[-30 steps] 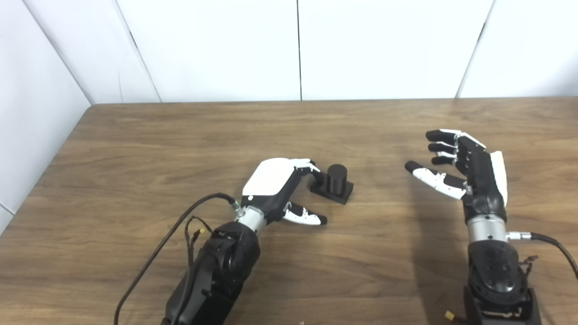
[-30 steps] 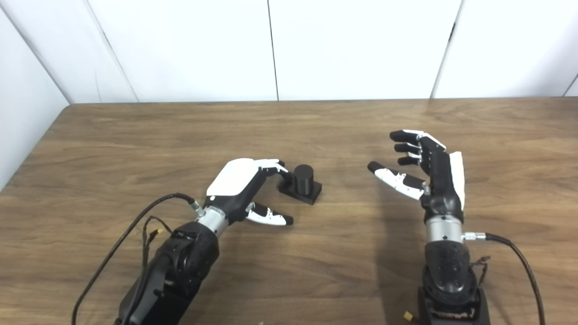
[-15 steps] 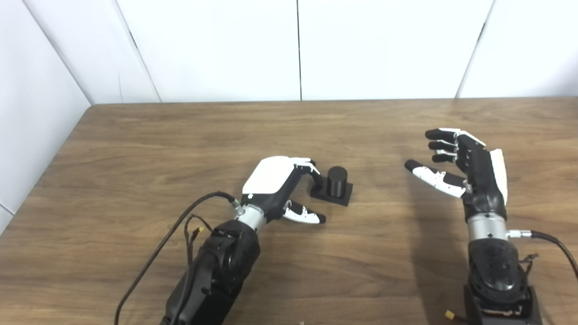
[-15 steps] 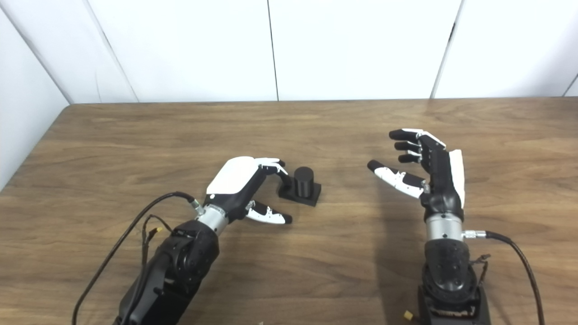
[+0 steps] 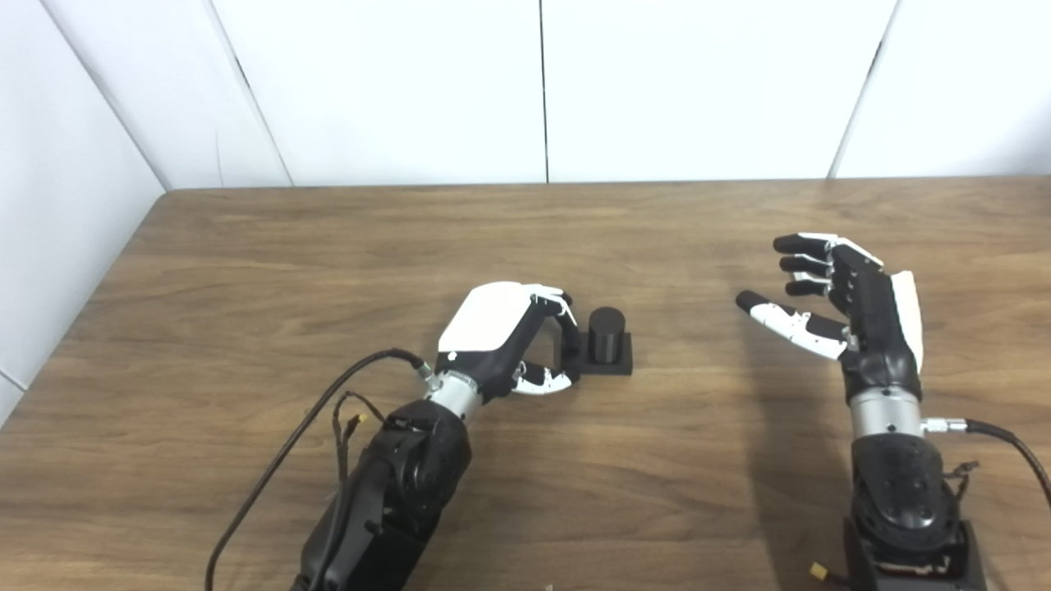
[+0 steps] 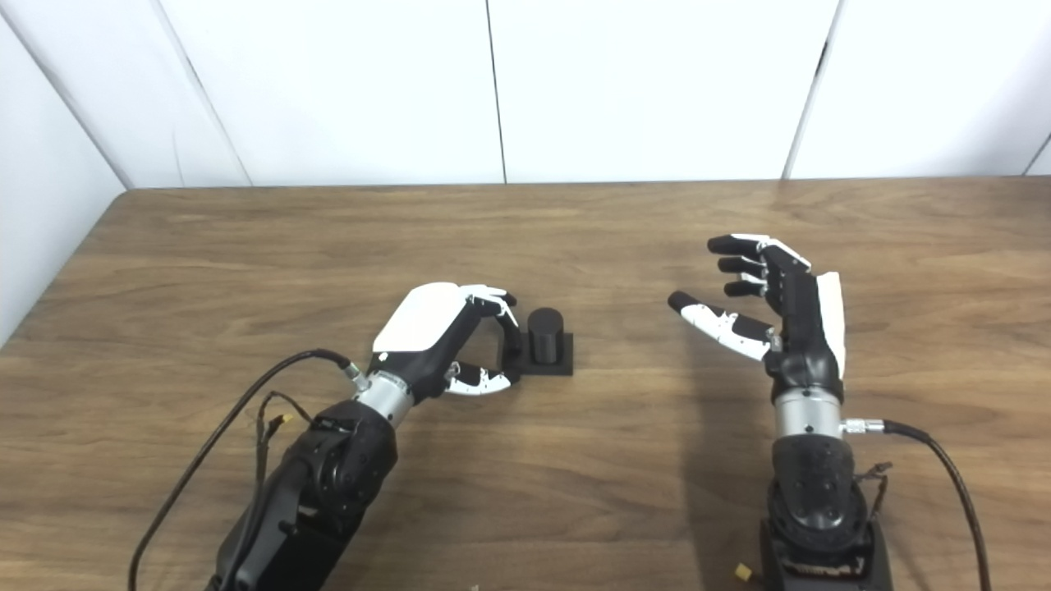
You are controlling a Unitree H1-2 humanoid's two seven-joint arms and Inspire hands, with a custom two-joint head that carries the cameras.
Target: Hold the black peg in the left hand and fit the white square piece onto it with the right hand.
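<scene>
The black peg, a short cylinder on a square black base, stands upright on the wooden table near the middle. My left hand lies just left of it, with its fingers and thumb closed onto the left edge of the base. The peg rests on the table. My right hand is open and empty at the right, its fingers spread, well apart from the peg. No white square piece shows in either view.
White wall panels rise behind the table's far edge and along its left side. Black cables trail from my left forearm, and one runs from my right wrist.
My left thumb has swung in and the fingers have curled onto the peg's base. The peg has turned square to the table and slid slightly left. The right hand has hardly moved.
</scene>
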